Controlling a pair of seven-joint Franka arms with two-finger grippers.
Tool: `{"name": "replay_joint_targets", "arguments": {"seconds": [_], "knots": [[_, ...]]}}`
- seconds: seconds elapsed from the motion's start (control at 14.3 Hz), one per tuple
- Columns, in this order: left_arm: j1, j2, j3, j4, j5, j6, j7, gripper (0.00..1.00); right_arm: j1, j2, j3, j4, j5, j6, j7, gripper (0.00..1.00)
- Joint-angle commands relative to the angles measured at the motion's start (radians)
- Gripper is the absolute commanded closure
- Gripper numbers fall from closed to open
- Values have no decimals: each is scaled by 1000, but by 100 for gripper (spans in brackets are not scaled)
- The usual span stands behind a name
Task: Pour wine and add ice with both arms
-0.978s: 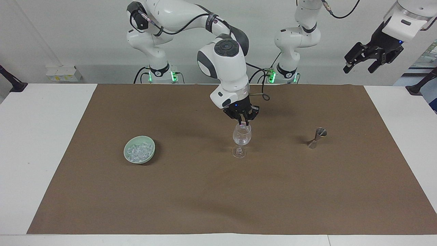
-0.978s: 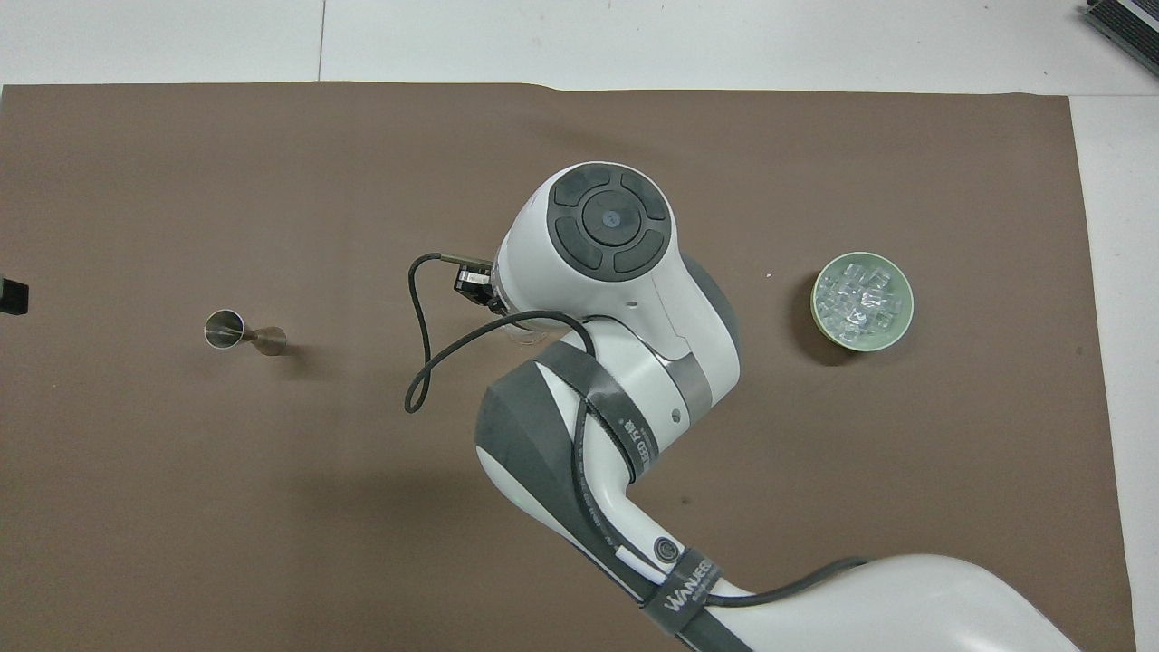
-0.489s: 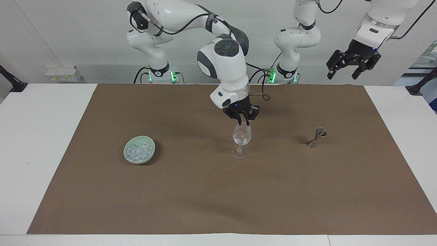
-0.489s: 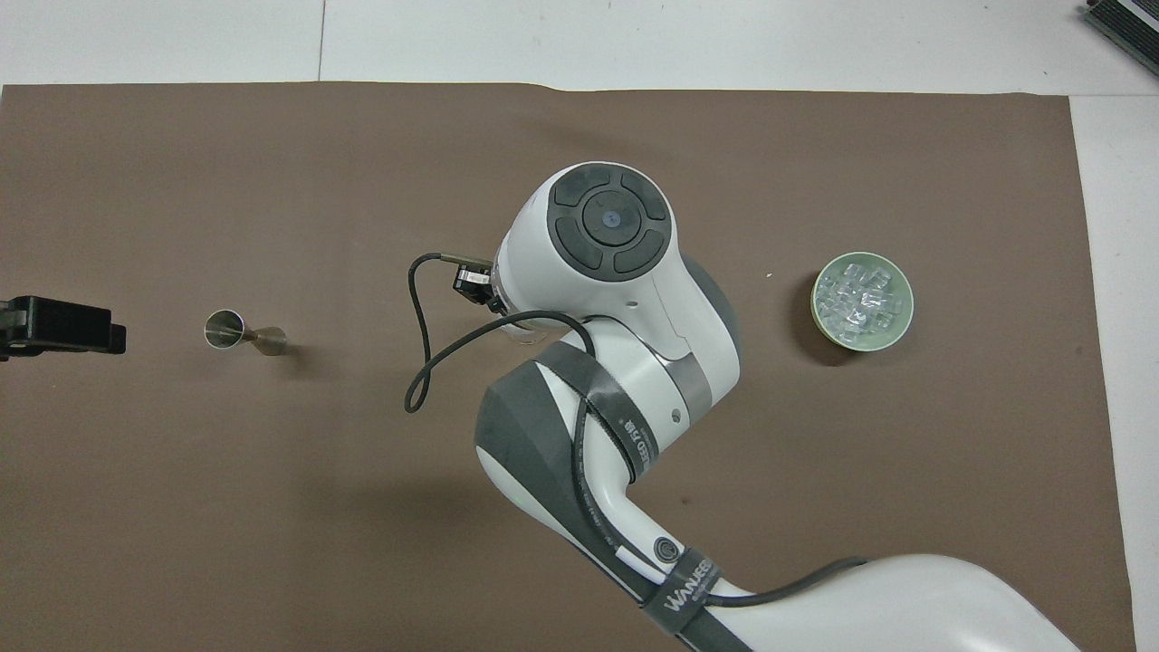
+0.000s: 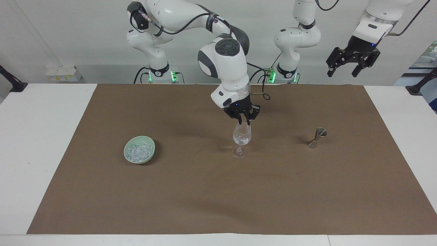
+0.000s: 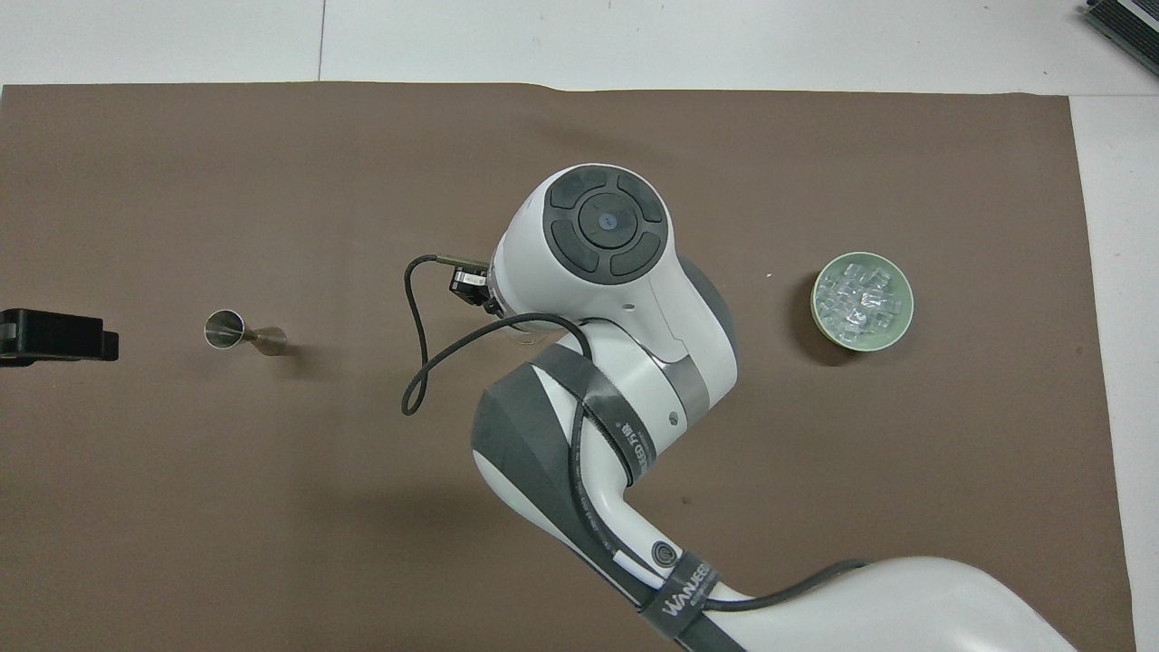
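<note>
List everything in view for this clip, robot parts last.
Mat: one, brown, covering most of the white table.
Bowl: one, pale green, toward the right arm's end.
Ice: many clear chunks in the bowl; some in the glass.
Stemmed glass: one, clear, mid-mat, upright.
Jigger: one, metal, toward the left arm's end.
Right gripper: black, just over the glass rim.
Left gripper: black, open, raised, waiting.

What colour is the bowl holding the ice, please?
The bowl is pale green, best seen in the overhead view.
</note>
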Motion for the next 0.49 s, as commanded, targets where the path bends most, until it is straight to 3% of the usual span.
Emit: {"name": "replay_joint_targets", "arguments": {"seconds": [0.0,0.28,0.42], "knots": [[-5,-22,7,-36,21,51,13,0,-5,-18,10,10,16,-10,-2,67],[1,-15,7,-31,35,55,15,0,-23,-73,5,4,7,-31,-5,67],[1,-9,8,-9,35,48,16,0,-40,-109,-3,-9,2,-47,-16,56]]}}
